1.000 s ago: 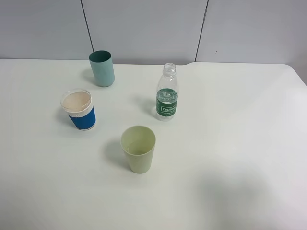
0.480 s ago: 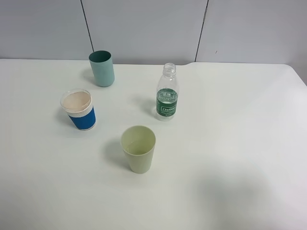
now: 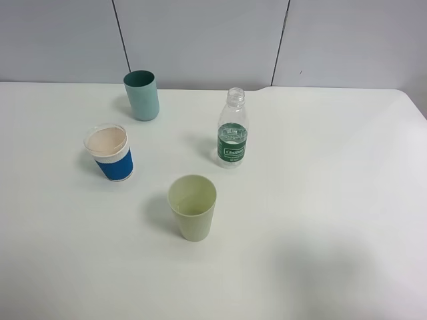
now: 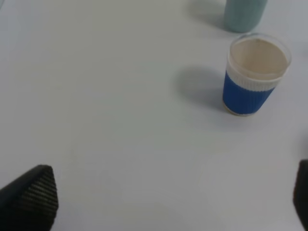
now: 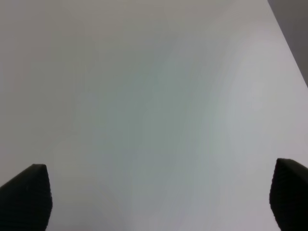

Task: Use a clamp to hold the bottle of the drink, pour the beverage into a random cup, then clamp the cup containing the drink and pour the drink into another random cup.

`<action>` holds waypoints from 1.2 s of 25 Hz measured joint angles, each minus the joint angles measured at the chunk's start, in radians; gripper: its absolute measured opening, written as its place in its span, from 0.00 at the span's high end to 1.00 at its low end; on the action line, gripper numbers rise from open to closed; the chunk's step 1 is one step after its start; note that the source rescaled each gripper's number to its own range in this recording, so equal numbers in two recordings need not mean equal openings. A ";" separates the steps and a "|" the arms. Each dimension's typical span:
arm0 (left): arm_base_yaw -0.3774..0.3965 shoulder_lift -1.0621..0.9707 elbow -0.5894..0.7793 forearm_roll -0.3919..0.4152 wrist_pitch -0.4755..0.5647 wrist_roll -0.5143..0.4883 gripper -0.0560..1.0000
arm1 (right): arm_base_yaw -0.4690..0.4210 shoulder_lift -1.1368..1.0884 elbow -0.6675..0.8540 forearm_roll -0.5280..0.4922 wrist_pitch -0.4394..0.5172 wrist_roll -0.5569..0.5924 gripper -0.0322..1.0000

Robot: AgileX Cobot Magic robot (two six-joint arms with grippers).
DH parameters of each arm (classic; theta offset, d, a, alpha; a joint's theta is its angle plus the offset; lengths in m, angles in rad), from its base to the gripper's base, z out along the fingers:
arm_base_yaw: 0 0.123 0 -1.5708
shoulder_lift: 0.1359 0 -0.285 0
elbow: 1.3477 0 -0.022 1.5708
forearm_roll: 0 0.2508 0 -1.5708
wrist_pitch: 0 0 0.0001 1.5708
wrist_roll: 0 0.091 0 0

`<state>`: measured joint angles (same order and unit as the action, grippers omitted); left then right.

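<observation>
A: Progress?
B: Pale cup (image 3: pixel 193 207) holds a little liquid; blue cup (image 3: pixel 110 153) looks empty; bottle (image 3: pixel 232 130) uncapped, upright behind them. Pours seem done.
A: Grippers?
B: Left gripper (image 4: pixel 163 202), right gripper (image 5: pixel 159 197): jaws wide, holding nothing.
A: Setting?
B: White table (image 3: pixel 333 200), grey panelled wall (image 3: pixel 200 40).

this looks like a plain test room or lab. under my grippers is a big white table (image 3: pixel 320 200) with almost nothing on it. far ahead of them stands a bare grey wall (image 3: pixel 200 40) made of flat panels with dark seams. nothing homey shows.
</observation>
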<state>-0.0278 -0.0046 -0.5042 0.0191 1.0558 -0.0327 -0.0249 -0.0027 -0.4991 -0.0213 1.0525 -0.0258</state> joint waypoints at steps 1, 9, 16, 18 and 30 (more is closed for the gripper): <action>0.000 0.000 0.000 0.000 0.000 0.000 0.01 | 0.000 0.000 0.000 0.000 0.000 0.001 0.23; 0.000 0.000 0.000 0.000 0.000 0.000 0.01 | 0.000 0.000 0.000 0.000 0.000 0.001 0.23; 0.000 0.000 0.000 0.000 0.000 0.000 0.01 | 0.000 0.000 0.000 0.000 0.000 0.001 0.23; 0.000 0.000 0.000 0.000 0.000 0.000 0.01 | 0.000 0.000 0.000 0.000 0.000 0.001 0.23; 0.000 0.000 0.000 0.000 0.000 0.000 0.00 | 0.000 0.000 0.000 0.000 0.000 0.001 0.23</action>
<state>-0.0278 -0.0046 -0.5042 0.0191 1.0558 -0.0327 -0.0249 -0.0027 -0.4991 -0.0213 1.0525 -0.0250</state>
